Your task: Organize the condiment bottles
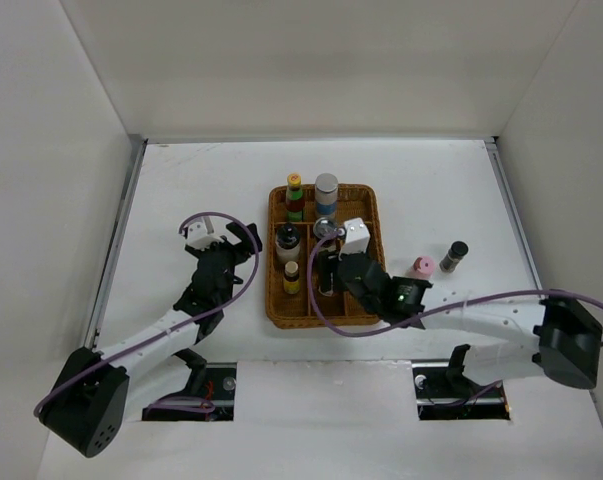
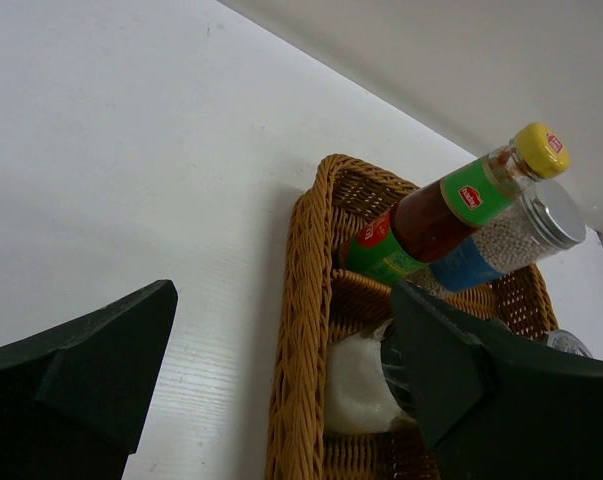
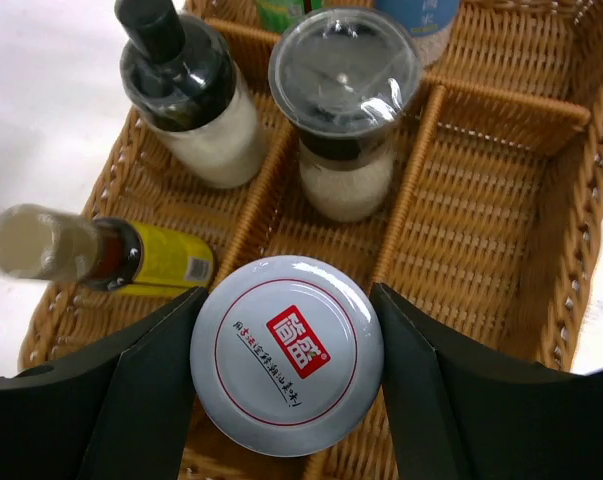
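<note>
White-lidded jar (image 3: 286, 358), with a red logo on its top, is clamped between the right gripper's (image 3: 288, 298) two dark fingers (image 3: 131, 400), one pressed on each side of the lid. It is over the near end of the wicker tray (image 1: 366, 192), about the middle column. Whether it rests on the tray floor I cannot tell.

Just beyond it in the tray is a clear-lidded jar (image 3: 343, 95) holding white grains. Left of that one stands a black-capped bottle (image 3: 186, 90), also white inside. Left of the held jar, in the tray's near left cell, is a yellow-labelled bottle (image 3: 146, 262) with a pale cap.

At the tray's far end two more stand side by side. On the left is a green bottle (image 2: 421, 220) with a red label, dark red sauce and a yellow cap. On the right is a blue-labelled jar (image 2: 481, 255) with a grey cap.

Off the tray, to its right on the counter (image 1: 201, 180), a pink-capped bottle (image 1: 422, 266) and a dark-capped bottle (image 1: 454, 256) stand near each other.

The left gripper (image 1: 226, 240) hovers over the counter just left of the tray. Its fingers (image 2: 81, 370) are spread wide with nothing between them.
</note>
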